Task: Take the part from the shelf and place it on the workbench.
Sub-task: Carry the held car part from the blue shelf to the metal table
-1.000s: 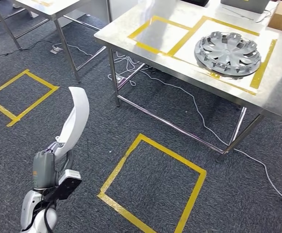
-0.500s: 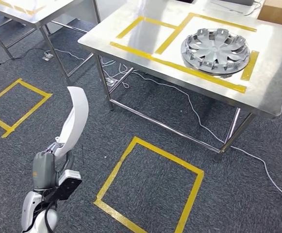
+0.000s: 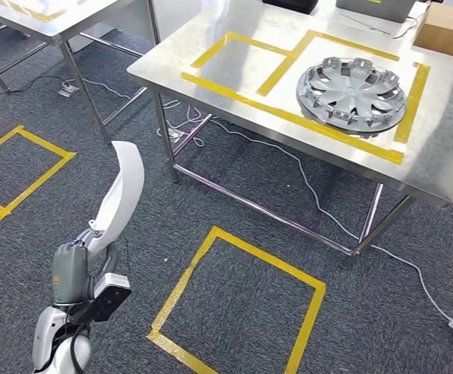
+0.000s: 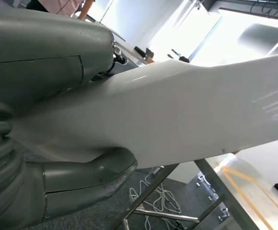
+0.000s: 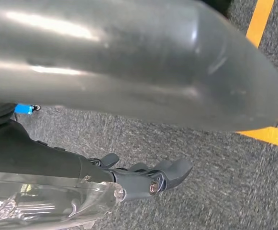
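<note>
1. One white curved part stands out in the head view, held at its lower end by the left robot hand at the near left. Its long axis runs nearly upright, rising from the robot hand and bowing toward the right, so that its rounded top end points up and toward the far side. It hangs over dark grey carpet, well apart from the desk.
2. On the desk, at the far right, yellow tape marks out rectangular bays. The right bay holds a grey wheel cover lying flat; the left bay shows bare steel. A brown cardboard box sits at the desk's far right corner. No readable writing shows on any of these.
3. On the floor, a yellow taped square lies near, in front of the desk, and another taped square lies to the left. White cable trails under the desk.
4. Close up in the left wrist view, the thick grey thumb presses one face of the white part and grey fingers lie across the other, so the part is clamped between them.
5. Seen from the right wrist, the right robot hand hangs over the carpet beside yellow tape, its dark fingers stretched out and holding nothing.
</note>
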You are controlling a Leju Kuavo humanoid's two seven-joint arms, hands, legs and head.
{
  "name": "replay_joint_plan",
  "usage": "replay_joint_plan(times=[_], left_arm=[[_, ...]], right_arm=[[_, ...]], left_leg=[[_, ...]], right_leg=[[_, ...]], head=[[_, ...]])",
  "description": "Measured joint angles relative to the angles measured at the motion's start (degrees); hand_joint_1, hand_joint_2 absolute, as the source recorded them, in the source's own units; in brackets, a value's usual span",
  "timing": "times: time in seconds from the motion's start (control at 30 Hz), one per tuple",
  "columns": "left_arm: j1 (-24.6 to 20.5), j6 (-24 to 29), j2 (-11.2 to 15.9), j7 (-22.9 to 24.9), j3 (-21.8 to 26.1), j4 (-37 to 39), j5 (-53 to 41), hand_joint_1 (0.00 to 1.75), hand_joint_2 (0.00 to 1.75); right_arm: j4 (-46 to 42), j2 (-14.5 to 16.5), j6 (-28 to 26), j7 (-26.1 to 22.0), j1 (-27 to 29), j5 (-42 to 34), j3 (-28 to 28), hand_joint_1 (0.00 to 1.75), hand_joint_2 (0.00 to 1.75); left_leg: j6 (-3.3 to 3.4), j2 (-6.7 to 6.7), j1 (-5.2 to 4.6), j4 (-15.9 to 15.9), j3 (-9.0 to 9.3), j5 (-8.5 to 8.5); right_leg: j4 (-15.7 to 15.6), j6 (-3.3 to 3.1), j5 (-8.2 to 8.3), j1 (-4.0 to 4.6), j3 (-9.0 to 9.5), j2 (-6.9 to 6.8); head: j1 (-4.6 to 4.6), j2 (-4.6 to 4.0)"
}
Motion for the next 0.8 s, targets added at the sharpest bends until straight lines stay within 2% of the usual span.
replay_joint_plan(times=[0.03, 0.07, 0.1, 0.17, 0.2, 0.23, 0.27, 0.4, 0.43, 0.47, 0.53, 0.57, 0.6, 0.63, 0.7, 0.73, 0.77, 0.8], left_arm=[[0.04, 0.01, 0.01, 0.0, 0.0, 0.0, -0.01, 1.64, 1.75], [0.08, 0.01, 0.02, 0.01, 0.01, 0.0, -0.01, 1.64, 1.75], [0.12, 0.02, 0.02, 0.02, 0.02, 0.0, -0.01, 1.64, 1.75], [0.18, 0.02, 0.01, 0.07, 0.03, 0.0, -0.01, 1.64, 1.75], [0.18, 0.03, 0.0, 0.1, 0.03, -0.01, 0.0, 1.64, 1.75], [0.18, 0.04, 0.01, 0.14, 0.03, -0.01, 0.01, 1.64, 1.75], [0.19, 0.06, 0.01, 0.17, 0.03, -0.01, 0.01, 1.64, 1.75], [0.14, 0.1, 0.01, 0.3, 0.01, -0.07, 0.02, 1.64, 1.75], [0.08, 0.11, 0.03, 0.32, 0.01, -0.1, 0.02, 1.64, 1.75], [0.06, 0.12, 0.04, 0.35, 0.0, -0.14, 0.02, 1.64, 1.75], [0.14, 0.13, 0.09, 0.35, -0.03, -0.15, 0.02, 1.64, 1.75], [0.24, 0.13, 0.11, 0.36, -0.05, -0.15, 0.02, 1.64, 1.75], [0.3, 0.13, 0.14, 0.36, -0.05, -0.15, 0.03, 1.64, 1.75], [0.33, 0.13, 0.15, 0.36, -0.04, -0.15, 0.03, 1.64, 1.75], [0.31, 0.13, 0.14, 0.36, -0.04, -0.15, 0.04, 1.64, 1.75], [0.28, 0.13, 0.14, 0.36, -0.05, -0.16, 0.04, 1.64, 1.75], [0.29, 0.13, 0.14, 0.36, -0.07, -0.16, 0.04, 1.64, 1.75], [0.31, 0.13, 0.13, 0.37, -0.07, -0.17, 0.04, 1.64, 1.75]], right_arm=[[0.0, 0.01, 0.01, 0.01, 0.08, 0.04, 0.0, 0.0, 0.0], [0.01, 0.01, 0.03, 0.02, 0.18, 0.09, 0.0, 0.0, 0.0], [0.0, 0.02, 0.05, 0.03, 0.25, 0.15, 0.0, 0.0, 0.0], [-0.01, 0.02, 0.12, 0.02, 0.24, 0.31, 0.0, 0.0, 0.0], [-0.02, 0.02, 0.16, 0.02, 0.2, 0.39, 0.01, 0.0, 0.0], [-0.02, 0.04, 0.19, 0.01, 0.14, 0.45, 0.01, 0.0, 0.0], [-0.02, 0.05, 0.21, 0.03, 0.11, 0.5, 0.02, 0.0, 0.0], [-0.02, 0.08, 0.22, 0.05, 0.2, 0.55, -0.03, 0.0, 0.0], [-0.03, 0.08, 0.22, 0.03, 0.15, 0.56, -0.05, 0.0, 0.0], [-0.03, 0.08, 0.21, 0.01, 0.09, 0.56, -0.06, 0.0, 0.0], [-0.04, 0.08, 0.24, 0.0, -0.04, 0.57, -0.07, 0.0, 0.0], [-0.03, 0.09, 0.26, 0.0, -0.03, 0.57, -0.07, 0.0, 0.0], [-0.03, 0.09, 0.27, 0.01, 0.04, 0.57, -0.07, 0.0, 0.0], [-0.02, 0.1, 0.27, 0.01, 0.1, 0.57, -0.08, 0.0, 0.0], [-0.02, 0.12, 0.27, 0.01, 0.11, 0.58, -0.09, 0.0, 0.0], [-0.03, 0.13, 0.27, 0.01, 0.04, 0.6, -0.09, 0.0, 0.0], [-0.03, 0.13, 0.27, 0.01, -0.02, 0.62, -0.09, 0.0, 0.0], [-0.04, 0.13, 0.27, 0.01, -0.04, 0.63, -0.09, 0.0, 0.0]], left_leg=[[0.06, 0.0, -0.04, 0.0, 0.32, -0.29], [0.08, -0.03, -0.06, 0.0, 0.71, -0.63], [0.03, -0.06, -0.07, 0.01, 1.25, -1.01], [-0.26, -0.12, -0.03, 0.0, 2.52, -1.92], [-0.54, -0.14, -0.11, 0.02, 3.03, -2.39], [-0.83, -0.15, -0.21, 0.04, 3.32, -2.74], [-1.12, -0.16, -0.32, 0.01, 3.41, -2.96], [-2.32, -0.12, -0.26, 0.36, 3.5, -3.86], [-2.6, -0.11, -0.25, 2.19, 2.67, -4.78], [-2.8, -0.1, -0.24, 5.2, 1.05, -6.04], [-3.03, -0.09, -0.25, 12.88, -3.87, -8.43], [-3.06, -0.09, -0.24, 15.32, -5.83, -8.53], [-3.03, -0.09, -0.24, 15.86, -6.84, -7.5], [-2.95, -0.09, -0.24, 14.24, -6.68, -5.41], [-2.74, -0.08, -0.28, 7.24, -4.09, -0.49], [-2.55, -0.08, -0.28, 3.93, -2.72, 0.84], [-2.34, -0.08, -0.3, 1.75, -1.82, 1.38], [-2.09, -0.09, -0.35, 0.75, -1.41, 1.17]], right_leg=[[3.41, 0.12, -0.9, -0.05, -2.13, -0.03], [5.19, 0.22, -0.68, -0.07, -3.54, -0.04], [4.59, 0.24, 0.82, -0.09, -3.84, -0.06], [-2.38, 0.16, 6.08, -0.13, -1.55, -0.18], [-6.17, 0.04, 7.97, -0.08, 0.06, -0.28], [-8.86, -0.24, 8.97, -0.06, 1.22, -0.32], [-10.15, -0.56, 9.11, 0.0, 1.76, -0.35], [-10.95, -2.19, 8.39, 0.02, 2.45, -0.15], [-11.19, -2.56, 8.27, -0.09, 2.85, -0.14], [-11.32, -2.85, 8.08, -0.15, 3.21, -0.15], [-11.36, -3.19, 7.62, -0.15, 3.69, -0.14], [-11.36, -3.24, 7.35, -0.14, 3.98, -0.11], [-11.36, -3.21, 7.06, -0.14, 4.36, -0.06], [-11.36, -3.14, 6.74, -0.16, 4.83, 0.0], [-11.31, -2.76, 6.0, -0.1, 5.72, 0.14], [-11.21, -2.47, 5.63, 0.01, 5.91, 0.23], [-11.22, -2.16, 5.35, 0.13, 5.97, 0.3], [-11.29, -1.87, 5.14, 0.26, 5.93, 0.34]], head=[[-0.02, 0.0], [0.0, 0.0], [0.0, 0.0], [0.02, 0.0], [0.05, 0.0], [0.05, 0.0], [-0.01, 0.0], [-0.43, 0.0], [-0.54, 0.0], [-0.71, 0.0], [-0.87, 0.0], [-0.9, 0.0], [-0.89, 0.0], [-0.9, 0.0], [-0.94, 0.0], [-1.01, 0.0], [-0.98, 0.0], [-0.97, 0.0]])
